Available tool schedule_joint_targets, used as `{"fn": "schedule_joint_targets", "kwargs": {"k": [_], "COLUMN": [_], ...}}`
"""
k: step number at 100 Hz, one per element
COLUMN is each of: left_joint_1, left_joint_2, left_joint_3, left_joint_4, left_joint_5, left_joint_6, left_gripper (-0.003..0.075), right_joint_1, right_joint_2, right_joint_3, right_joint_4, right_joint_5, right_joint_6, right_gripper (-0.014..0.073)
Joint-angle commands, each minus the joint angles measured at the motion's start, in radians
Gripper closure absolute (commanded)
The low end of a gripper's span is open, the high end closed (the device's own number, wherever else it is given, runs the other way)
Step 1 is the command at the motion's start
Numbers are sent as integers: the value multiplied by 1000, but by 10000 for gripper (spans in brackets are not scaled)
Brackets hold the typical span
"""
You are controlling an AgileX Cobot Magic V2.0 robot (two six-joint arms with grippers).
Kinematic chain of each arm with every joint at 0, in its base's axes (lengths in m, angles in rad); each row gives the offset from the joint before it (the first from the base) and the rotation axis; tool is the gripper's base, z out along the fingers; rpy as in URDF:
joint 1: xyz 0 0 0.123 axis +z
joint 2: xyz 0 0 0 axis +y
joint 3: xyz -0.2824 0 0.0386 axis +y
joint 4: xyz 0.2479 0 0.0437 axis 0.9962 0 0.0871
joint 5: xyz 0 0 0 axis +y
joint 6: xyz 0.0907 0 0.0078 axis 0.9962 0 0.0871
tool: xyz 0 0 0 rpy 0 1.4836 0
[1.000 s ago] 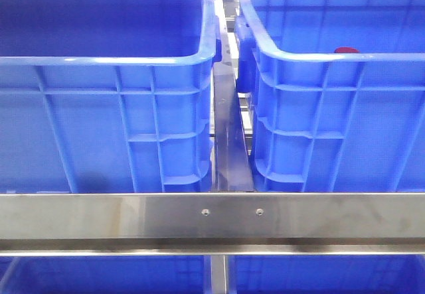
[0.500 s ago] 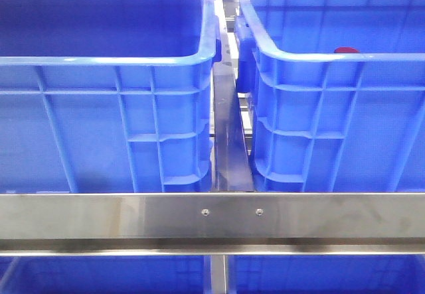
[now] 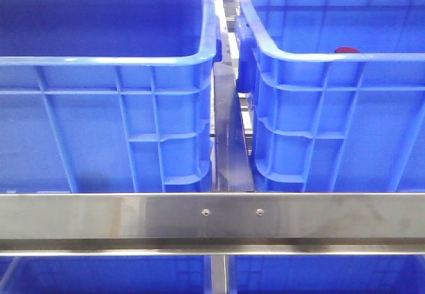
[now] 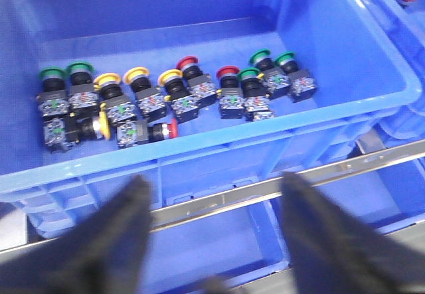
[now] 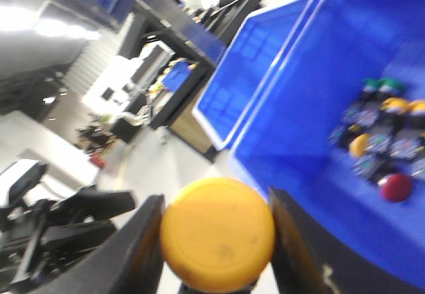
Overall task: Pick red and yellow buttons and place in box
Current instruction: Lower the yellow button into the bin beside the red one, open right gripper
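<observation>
Yellow button (image 5: 218,234) pinched in right gripper (image 5: 216,241); left gripper (image 4: 216,231) wide, empty. Cap smooth, light, rigid — you grip sides.

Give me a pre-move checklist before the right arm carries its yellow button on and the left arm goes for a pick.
1. Right gripper holds the yellow button between its fingers: ok.
2. Left gripper open and empty: ok.
3. Left gripper over the blue crate that holds the buttons: not ok; it hangs outside the near wall.
4. Red button upright and reachable in the row: ok.
5. Drop-off box in sight of the right wrist: cannot tell.
6. Arms visible in the front view: not ok; neither appears.
</observation>
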Motion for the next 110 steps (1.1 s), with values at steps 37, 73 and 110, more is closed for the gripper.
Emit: {"fn": "schedule_joint_targets", "kwargs": {"k": [37, 73, 110], "left_joint_1": [-9, -9, -9], "left_joint_2": [10, 10, 10], "left_joint_3": [-21, -21, -21], "left_joint_4": [47, 56, 60], "left_joint_5": [-83, -83, -83], "left_joint_6": [1, 1, 1], "left_gripper": [739, 739, 739], "right_joint_1": [-210, -240, -240], "right_joint_2": [-229, -163, 105], "right_joint_3": [-36, -33, -88], "right_joint_4": [-112, -208, -306], "right_joint_5": [-409, -1044, -1263], "right_joint_6": [-76, -157, -168], "right_gripper": [358, 358, 358]}}
